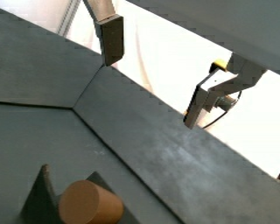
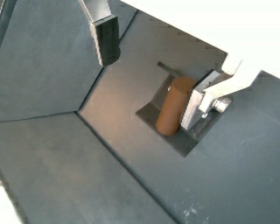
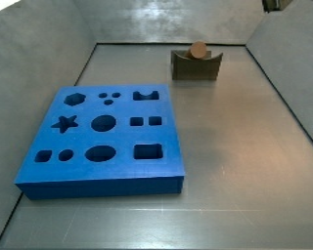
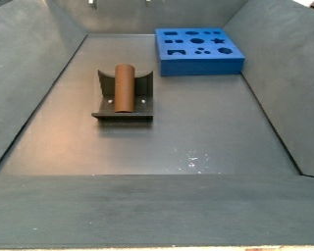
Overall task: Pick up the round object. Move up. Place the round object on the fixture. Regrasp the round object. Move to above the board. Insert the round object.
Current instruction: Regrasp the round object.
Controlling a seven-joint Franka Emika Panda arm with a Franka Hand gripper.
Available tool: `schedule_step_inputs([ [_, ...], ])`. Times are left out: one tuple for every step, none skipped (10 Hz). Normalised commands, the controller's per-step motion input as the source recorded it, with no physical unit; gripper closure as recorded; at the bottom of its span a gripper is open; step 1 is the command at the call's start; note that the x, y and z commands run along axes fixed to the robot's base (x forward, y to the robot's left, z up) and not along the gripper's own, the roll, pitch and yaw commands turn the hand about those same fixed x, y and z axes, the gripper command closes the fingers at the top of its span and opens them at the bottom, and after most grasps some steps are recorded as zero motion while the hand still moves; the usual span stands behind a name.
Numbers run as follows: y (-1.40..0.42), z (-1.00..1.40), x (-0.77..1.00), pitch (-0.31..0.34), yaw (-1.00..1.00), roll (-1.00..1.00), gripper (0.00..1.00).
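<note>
The reddish-brown round object (image 4: 122,86) lies on its side in the notch of the dark fixture (image 4: 125,113), also seen in a side view (image 3: 198,48) on the fixture (image 3: 196,66). My gripper (image 2: 152,77) is open and empty, well above the fixture. In a wrist view the round object (image 2: 171,103) lies on the fixture (image 2: 146,111) below, close to one finger (image 2: 199,107). In a wrist view its flat end (image 1: 90,203) and part of its curved side show, with the gripper (image 1: 156,77) above the wall. The blue board (image 3: 107,137) with shaped holes lies apart from the fixture.
Grey sloped walls (image 4: 28,88) enclose the grey floor (image 3: 231,146) on all sides. The board also shows at the far end in a side view (image 4: 199,51). A small part of the gripper shows at the upper edge of a side view (image 3: 272,5).
</note>
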Motion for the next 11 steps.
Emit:
schedule_step_inputs([
  [-0.04,-0.02,0.09,0.236,0.12,0.73,0.0],
  [-0.04,-0.02,0.09,0.221,0.14,0.56,0.0],
  [-0.04,-0.01,0.09,0.194,0.17,0.43,0.0],
  [0.07,-1.0,0.04,0.113,0.28,0.48,0.0],
  [0.07,-1.0,0.04,0.08,0.28,0.44,0.0],
  [0.06,-1.0,0.05,0.016,0.25,0.37,0.0],
  [0.06,-1.0,0.06,-0.028,0.23,0.3,0.0],
  [0.05,-1.0,0.07,-0.088,0.19,0.22,0.0],
  [0.05,-1.0,0.08,-0.134,0.15,0.19,0.0],
  [0.05,-1.0,0.09,-0.161,0.13,0.16,0.0],
  [0.04,-1.0,0.1,-0.198,0.07,0.14,0.0],
])
